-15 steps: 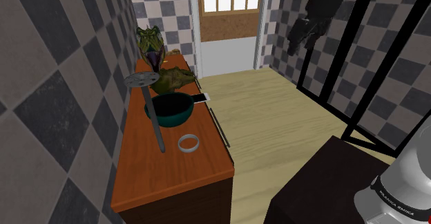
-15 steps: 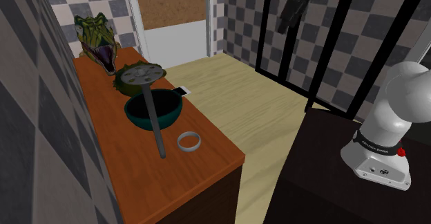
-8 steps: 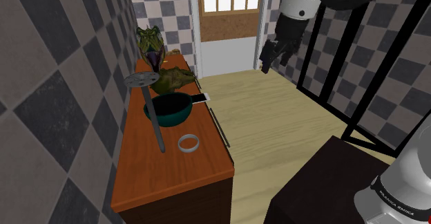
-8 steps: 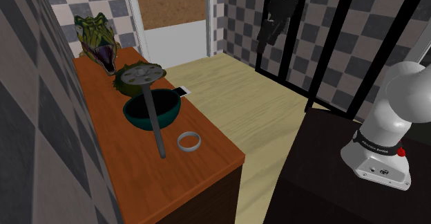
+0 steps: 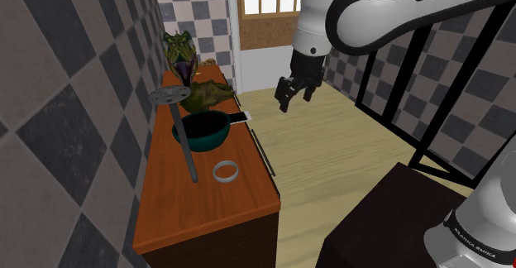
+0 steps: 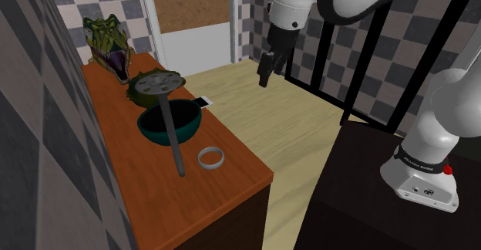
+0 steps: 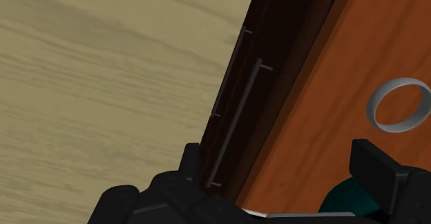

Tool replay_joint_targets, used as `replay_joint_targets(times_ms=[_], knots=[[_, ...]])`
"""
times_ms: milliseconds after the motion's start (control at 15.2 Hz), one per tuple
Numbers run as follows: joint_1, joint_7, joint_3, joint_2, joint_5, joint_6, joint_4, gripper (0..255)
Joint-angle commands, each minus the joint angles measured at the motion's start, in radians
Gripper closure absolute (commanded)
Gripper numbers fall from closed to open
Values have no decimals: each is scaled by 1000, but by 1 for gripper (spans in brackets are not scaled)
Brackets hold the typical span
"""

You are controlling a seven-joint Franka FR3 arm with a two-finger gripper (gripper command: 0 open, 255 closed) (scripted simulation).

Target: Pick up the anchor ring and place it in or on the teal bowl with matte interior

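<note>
Floor (image 5: pixel 331 142) of pale wood planks lies under the hand, which hangs in the air above it, off the worktop's front edge. Beside and below the hand, toward the shoulder view's left, runs the long orange-brown worktop (image 5: pixel 178 208), set against a checkered wall; its dark front, with a thin bar handle (image 7: pixel 238 122), shows between the fingers in the wrist view. The white arm (image 5: pixel 364 10) reaches in from the shoulder view's upper right and bends down to the black hand (image 5: pixel 287 101), whose two fingers stand apart with nothing between them.

A green dinosaur head (image 6: pixel 108 44) sits at the worktop's far end, well away from the hand. A grey masher (image 5: pixel 186 146) leans across the bowl, its round head raised on the bowl's far side and its handle tip down on the worktop next to the ring. The teal bowl (image 5: pixel 211 142) stands lower than the hand and near it. The grey ring (image 5: pixel 225 171) lies flat on the worktop, just past the bowl and apart from it, farther from the hand than the bowl is.
</note>
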Motion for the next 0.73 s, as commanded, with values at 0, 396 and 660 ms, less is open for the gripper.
replay_joint_targets(times_ms=[0, 396, 660], knots=[[5, 41, 32, 61, -16, 40, 13, 0], [19, 170, 107, 278, -111, 112, 117, 0], [48, 261, 132, 433, -198, 137, 210, 0]])
